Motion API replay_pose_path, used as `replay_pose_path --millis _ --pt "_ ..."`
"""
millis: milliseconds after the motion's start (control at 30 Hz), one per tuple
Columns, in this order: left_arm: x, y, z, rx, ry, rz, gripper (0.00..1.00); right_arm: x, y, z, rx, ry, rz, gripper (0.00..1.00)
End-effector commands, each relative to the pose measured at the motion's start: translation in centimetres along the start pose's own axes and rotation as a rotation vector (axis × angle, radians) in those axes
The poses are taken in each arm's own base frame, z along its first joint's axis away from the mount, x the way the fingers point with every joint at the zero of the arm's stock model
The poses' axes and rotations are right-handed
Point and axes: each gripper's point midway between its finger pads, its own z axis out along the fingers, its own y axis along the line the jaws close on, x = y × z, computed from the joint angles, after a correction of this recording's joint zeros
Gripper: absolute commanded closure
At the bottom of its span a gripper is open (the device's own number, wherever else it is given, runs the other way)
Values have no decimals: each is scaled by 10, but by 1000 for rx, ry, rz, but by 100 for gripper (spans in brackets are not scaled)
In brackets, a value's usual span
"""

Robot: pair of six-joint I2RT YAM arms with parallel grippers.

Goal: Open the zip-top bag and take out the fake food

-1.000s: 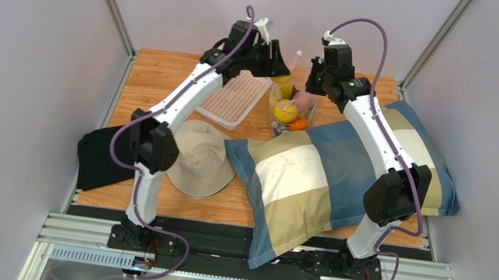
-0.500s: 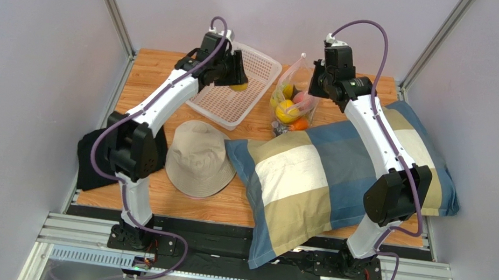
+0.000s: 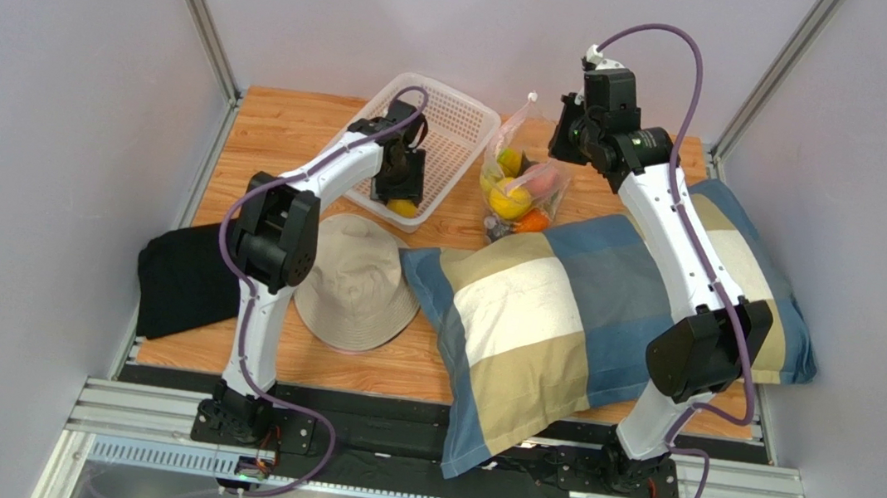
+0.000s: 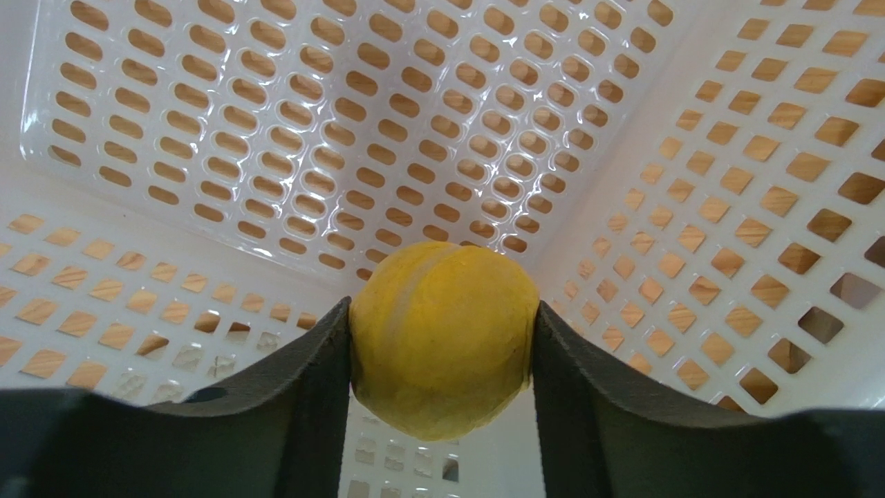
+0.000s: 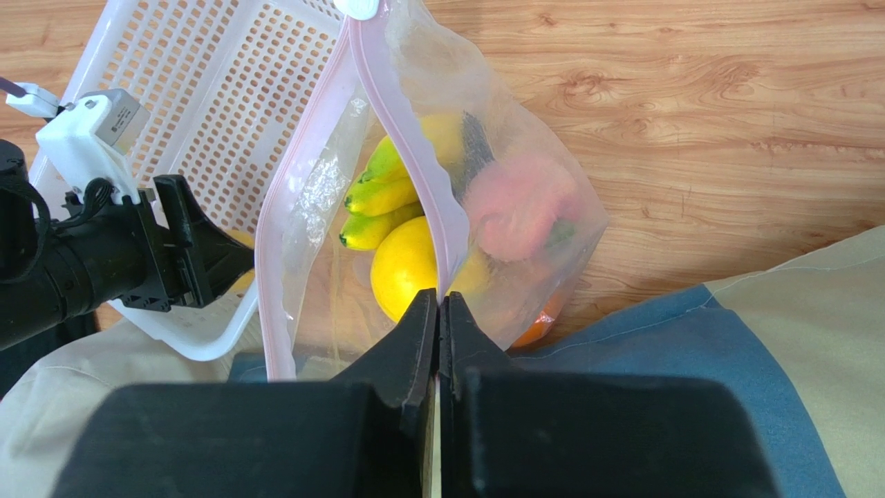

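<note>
The clear zip-top bag [image 3: 522, 178] stands open at the back of the table, its pink zip strip [image 5: 400, 156] spread apart. Inside show a yellow banana bunch [image 5: 382, 197], a yellow round fruit [image 5: 410, 268], a pink fruit [image 5: 514, 205] and an orange [image 3: 530, 221]. My right gripper [image 5: 438, 303] is shut on one side of the bag's rim and holds it up. My left gripper [image 3: 404, 201] is opening around a yellow round fruit [image 4: 444, 339] low inside the white mesh basket [image 3: 463, 120], near its near corner.
A beige hat [image 3: 357, 279] lies in front of the basket. A large patchwork pillow [image 3: 605, 305] covers the right half of the table, touching the bag. A black cloth [image 3: 175, 281] lies at the left edge.
My left arm carried the yellow fruit from the bag's mouth leftward and then down into the basket's near corner. My right gripper stayed shut on the bag rim.
</note>
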Motion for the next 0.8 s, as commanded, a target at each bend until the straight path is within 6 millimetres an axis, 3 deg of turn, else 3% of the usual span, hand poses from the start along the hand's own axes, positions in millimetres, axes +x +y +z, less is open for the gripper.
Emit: replay_pose_path --millis 0,67,100,200,267,367,400,433,500,533,600,633,667,767 --pt "-9 -4 -13 14 -10 -4 33 -20 10 -17 -36 -51 14 100" --pt "-11 -6 -18 19 -10 -5 21 -15 10 -15 -38 -37 6 100" --pt "-16 -8 -24 29 -22 -4 11 -13 10 -15 -36 -33 2 100" --pt "-23 -12 -39 44 -35 -1 1 -8 6 -11 -20 -24 -13 100" --pt "-25 -13 -56 49 -33 -7 1 -8 4 -10 -16 -26 -17 100" --pt "-46 -36 -112 187 -123 -16 14 -10 7 -13 -29 -31 -14 100" --pt "-55 -48 -141 267 -178 -12 21 -11 8 -15 -29 -34 -19 100" --pt "-64 -74 -162 417 -220 4 26 -12 8 -15 -29 -39 -24 100" --pt "-67 -98 -196 590 -271 7 37 -14 8 -16 -22 -47 -23 100" --pt "-78 -122 -217 743 -317 -3 40 -14 7 -17 -19 -47 -15 100" --pt "-69 -141 -227 849 -314 -33 55 -17 12 -18 -26 -57 -12 100" --pt "-77 -152 -237 897 -379 -10 75 -20 12 -18 -23 -67 -14 100" --pt "-77 -157 -236 904 -398 -1 81 -20 12 -16 -14 -66 -17 100" --pt "-74 -184 -241 926 -453 54 80 -27 14 -20 1 -72 -16 100"
